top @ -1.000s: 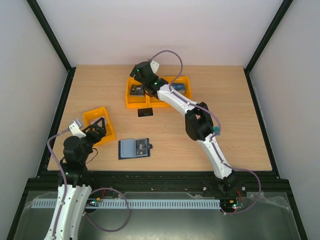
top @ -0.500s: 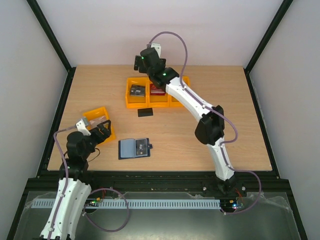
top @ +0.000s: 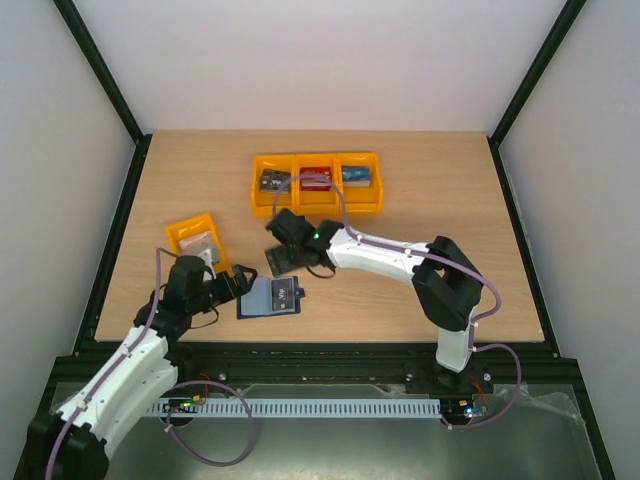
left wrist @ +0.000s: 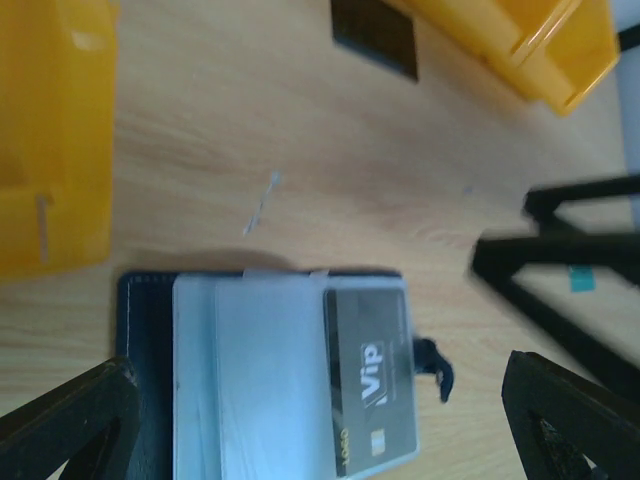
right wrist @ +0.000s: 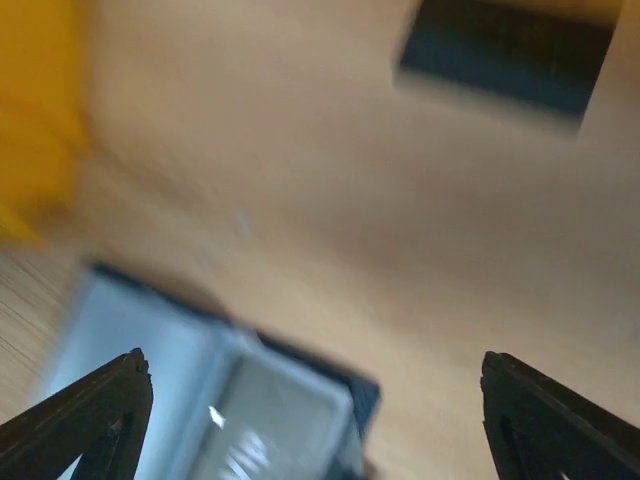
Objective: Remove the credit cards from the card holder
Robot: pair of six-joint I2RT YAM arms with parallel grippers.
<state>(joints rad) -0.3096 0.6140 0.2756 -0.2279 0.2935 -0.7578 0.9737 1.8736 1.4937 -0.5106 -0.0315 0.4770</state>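
Black plastic fingers [left wrist: 70, 420] of the left gripper [left wrist: 318, 405] stand spread wide and empty. The card holder [left wrist: 265, 385] lies open on the wooden table [left wrist: 300, 150] between and just ahead of them. A second ago this gripper hung by the small orange bin [top: 195, 243]; it has since swung in to the side of the holder away from the snap tab [left wrist: 432, 362]. The right gripper [right wrist: 315, 400] is likewise open, with nothing between its fingers [right wrist: 85, 420]. It has come back from the far three-compartment bin [top: 318, 190] and now hovers over the tab side of the holder, its own view blurred. Both arms thus converge on the holder, which suggests another extraction is about to begin, probably with one gripper steadying and the other drawing. Inside the holder, nearer the left gripper's right finger on the tab side, a dark VIP card [left wrist: 370, 390] sits beside a pale clear sleeve [left wrist: 260, 380], so the task is unfinished. Beyond both sets of fingertips a loose black card [left wrist: 375, 35] lies flat on the table, already out. Farther off, the three-compartment bin holds small flat items too small to identify. The likely hindrances are the sleeve pocket around the VIP card, which may leave little edge to pinch, and the closeness of the two grippers over so small a holder.
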